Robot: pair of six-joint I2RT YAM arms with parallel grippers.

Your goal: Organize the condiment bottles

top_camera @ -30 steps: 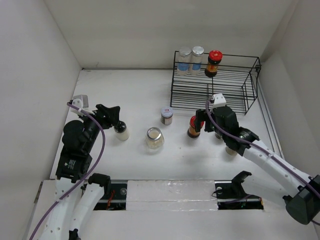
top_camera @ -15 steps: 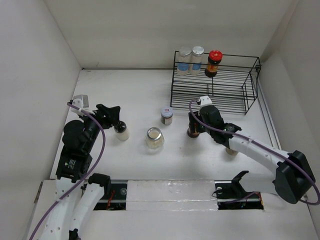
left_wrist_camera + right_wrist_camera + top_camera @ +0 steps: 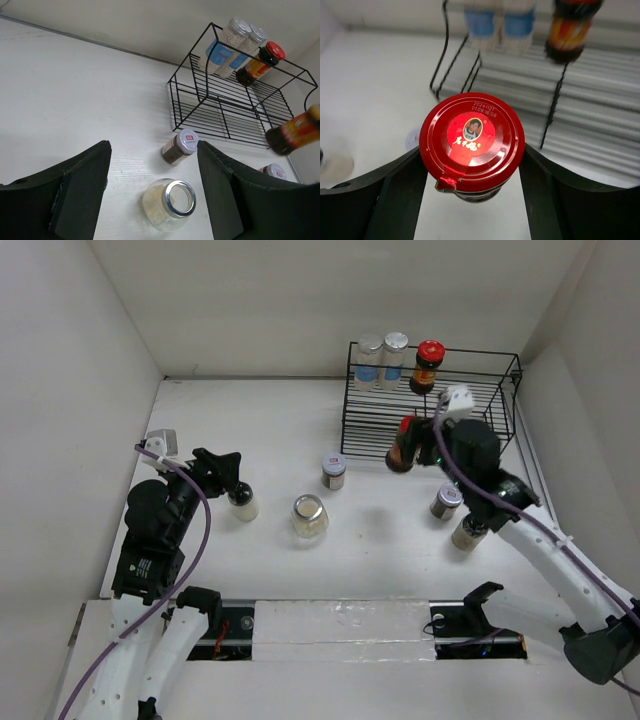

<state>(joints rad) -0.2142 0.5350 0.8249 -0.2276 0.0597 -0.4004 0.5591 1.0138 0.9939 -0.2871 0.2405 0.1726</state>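
The red-capped dark bottle [image 3: 399, 454] hangs in the air just in front of the black wire rack [image 3: 470, 430], clear of the table [image 3: 260, 420]. The right gripper [image 3: 408, 438] is clamped on it near the cap end. Its long axis is close to upright but leaning, with the cap up and toward the rack and the base down toward the near left.

The left wrist camera catches it from the side at the frame's right edge, slanted, its base low-left and its cap end cut off. The right wrist camera looks straight down the axis. It shows only the round red cap with a small portrait label and a printed date, a black finger [image 3: 395, 200] on each side.

On the rack's top shelf stand two blue-labelled jars [image 3: 369, 362] and a second red-capped bottle [image 3: 428, 366]. On the table are a small silver-lidded jar [image 3: 334, 471], a wide glass jar [image 3: 310, 516] and, by the right arm, two more lidded jars [image 3: 446, 502].

The black-capped white bottle [image 3: 242, 504] stands just beside the left gripper [image 3: 154, 147]. That gripper's fingers are spread wide with nothing between them, and the white bottle does not show in its own view.

Half a second ago the held bottle stood on the table inside the right gripper. It is now lifted and nearer the rack, and one jar that the arm hid is in view. The left arm has not moved.
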